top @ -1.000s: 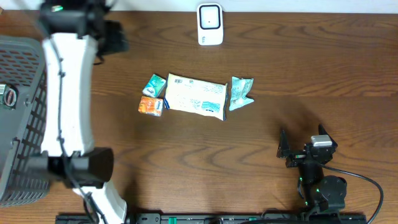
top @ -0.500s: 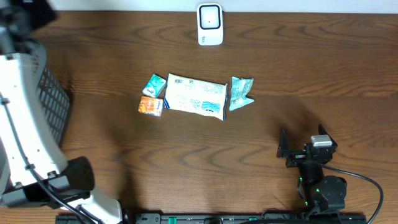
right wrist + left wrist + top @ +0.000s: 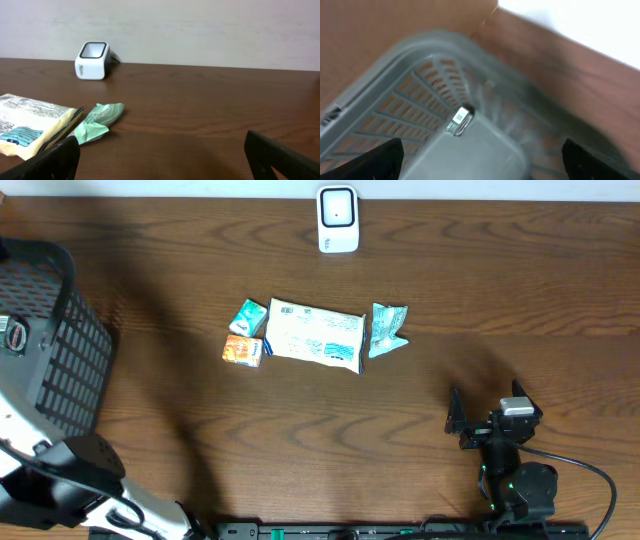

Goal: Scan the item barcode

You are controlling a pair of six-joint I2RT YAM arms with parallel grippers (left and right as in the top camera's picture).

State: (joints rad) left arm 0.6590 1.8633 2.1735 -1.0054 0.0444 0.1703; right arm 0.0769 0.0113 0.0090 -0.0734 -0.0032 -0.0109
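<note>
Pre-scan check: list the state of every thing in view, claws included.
Left claw: open, empty, above the basket.
Right claw: open, empty, clear of the items.
Basket: holds one small item.
Scanner: upright, nothing in front of it.
White packet: lying flat, not held.
Green packet: crumpled, beside the white packet.
Teal box: lying, not held.
Orange box: lying, not held.

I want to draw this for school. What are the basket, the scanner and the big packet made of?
The basket looks like hard plastic, dark grey and matt, moulded in an open grid. The scanner is probably smooth white plastic, glossy with rounded corners. The big packet seems thin printed plastic film, slightly shiny.
</note>
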